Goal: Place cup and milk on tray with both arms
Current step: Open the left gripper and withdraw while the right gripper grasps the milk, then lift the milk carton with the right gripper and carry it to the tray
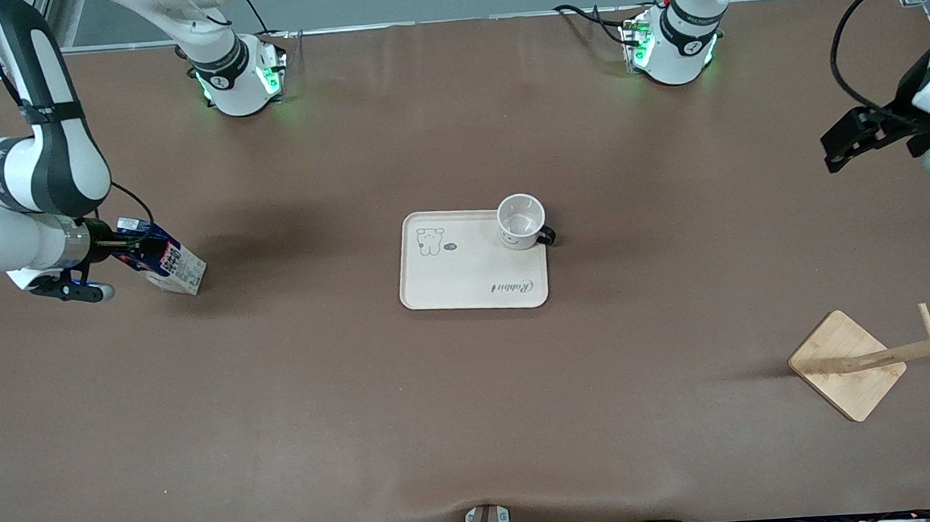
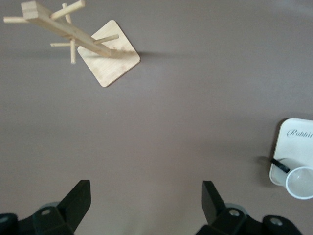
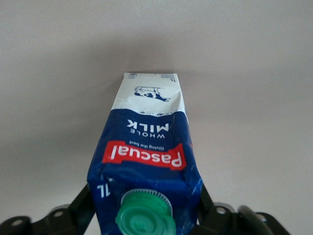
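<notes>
I see the tray (image 1: pixel 474 272) mid-surface, the cup (image 1: pixel 522 220) on its corner toward the left arm's end. My right gripper (image 1: pixel 119 248) clasps the tilted milk (image 1: pixel 168 265) at the right arm's end. My left gripper (image 2: pixel 145 205) moves, spread wide and empty, above bare surface (image 1: pixel 320 399).

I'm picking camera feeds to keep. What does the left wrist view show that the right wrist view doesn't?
Left wrist only: the open left gripper, the wooden stand, the tray corner and the cup on it. Right wrist only: the milk between the right gripper fingers. Both: the brown table.
</notes>
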